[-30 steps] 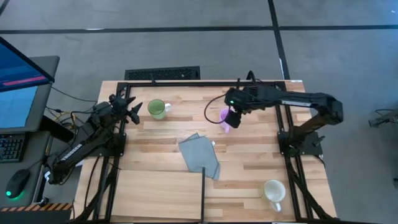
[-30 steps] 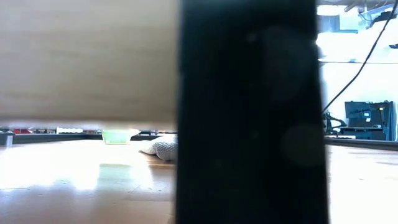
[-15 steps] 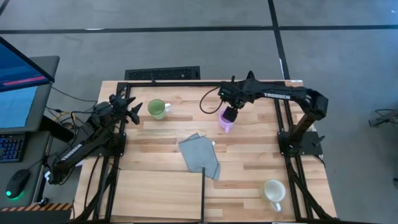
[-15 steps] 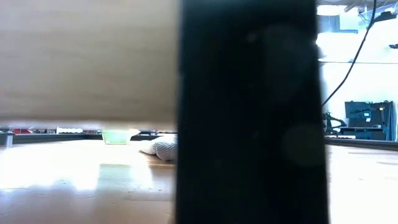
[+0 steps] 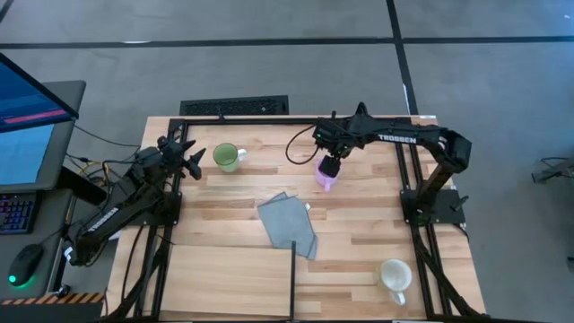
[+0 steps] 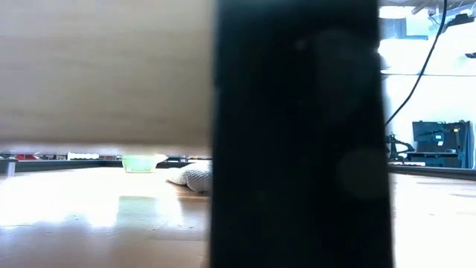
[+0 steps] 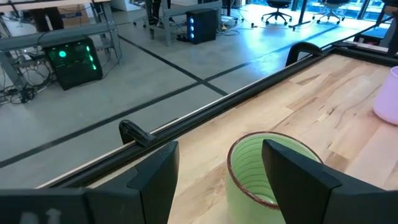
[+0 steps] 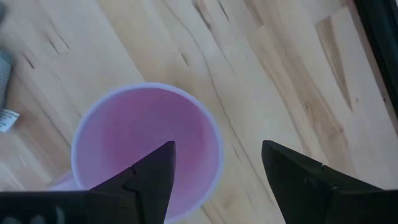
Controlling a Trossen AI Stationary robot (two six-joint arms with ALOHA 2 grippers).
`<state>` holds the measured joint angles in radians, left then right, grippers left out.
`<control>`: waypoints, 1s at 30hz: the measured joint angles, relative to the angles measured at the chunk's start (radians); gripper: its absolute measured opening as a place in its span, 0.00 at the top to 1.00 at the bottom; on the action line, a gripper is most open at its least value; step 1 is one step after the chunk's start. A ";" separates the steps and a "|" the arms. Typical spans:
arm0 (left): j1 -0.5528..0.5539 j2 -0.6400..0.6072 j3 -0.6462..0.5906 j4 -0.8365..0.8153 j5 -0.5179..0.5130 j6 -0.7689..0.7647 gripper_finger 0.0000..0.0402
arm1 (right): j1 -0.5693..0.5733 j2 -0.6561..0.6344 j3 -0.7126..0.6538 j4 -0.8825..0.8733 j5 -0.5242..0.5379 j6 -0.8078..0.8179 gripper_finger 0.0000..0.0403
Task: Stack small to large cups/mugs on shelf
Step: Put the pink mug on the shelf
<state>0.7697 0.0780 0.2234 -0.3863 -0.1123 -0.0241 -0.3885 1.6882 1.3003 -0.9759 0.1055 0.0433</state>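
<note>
High view: right hand (image 5: 329,166) poised over the purple mug (image 5: 326,176), fingers spread and empty.

I judge I'm at the first pick. The purple mug sits on the counter (image 5: 359,224) near twelve o'clock, the green mug (image 5: 226,158) at ten just ahead of my spread, empty left hand (image 5: 192,158), the cream mug (image 5: 394,276) at five, the shelf (image 5: 229,280) at seven. Next I'd lower, straddle the rim, then close.
</note>
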 joint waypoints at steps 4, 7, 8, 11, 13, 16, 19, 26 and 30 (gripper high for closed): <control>0.000 0.000 0.000 0.000 0.000 0.001 0.45 | 0.000 0.000 0.000 0.004 0.000 0.000 0.35; 0.000 0.000 0.000 0.000 0.000 0.001 0.45 | 0.000 0.000 0.000 0.005 0.000 0.002 0.35; 0.000 0.000 0.000 0.000 0.000 0.001 0.45 | 0.000 0.000 0.000 0.005 0.000 0.007 0.35; 0.000 0.000 0.000 0.000 0.000 0.001 0.45 | 0.000 0.001 0.000 0.005 0.000 0.008 0.35; 0.000 0.000 0.000 0.000 0.000 0.001 0.45 | 0.000 0.002 0.000 0.005 0.000 0.012 0.35; 0.000 0.000 0.000 0.000 0.000 0.001 0.45 | 0.000 0.002 0.000 0.006 0.000 0.018 0.35; 0.000 0.000 0.000 0.000 0.000 0.001 0.45 | 0.000 0.002 0.000 0.016 0.000 0.027 0.35; 0.000 0.000 0.000 0.001 0.000 0.001 0.45 | 0.002 0.002 0.000 0.021 0.000 0.028 0.35; 0.000 0.000 0.000 0.001 0.000 0.001 0.45 | 0.003 0.002 0.000 0.021 0.000 0.028 0.35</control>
<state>0.7700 0.0780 0.2234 -0.3855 -0.1123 -0.0231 -0.3858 1.6901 1.3003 -0.9554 0.1055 0.0711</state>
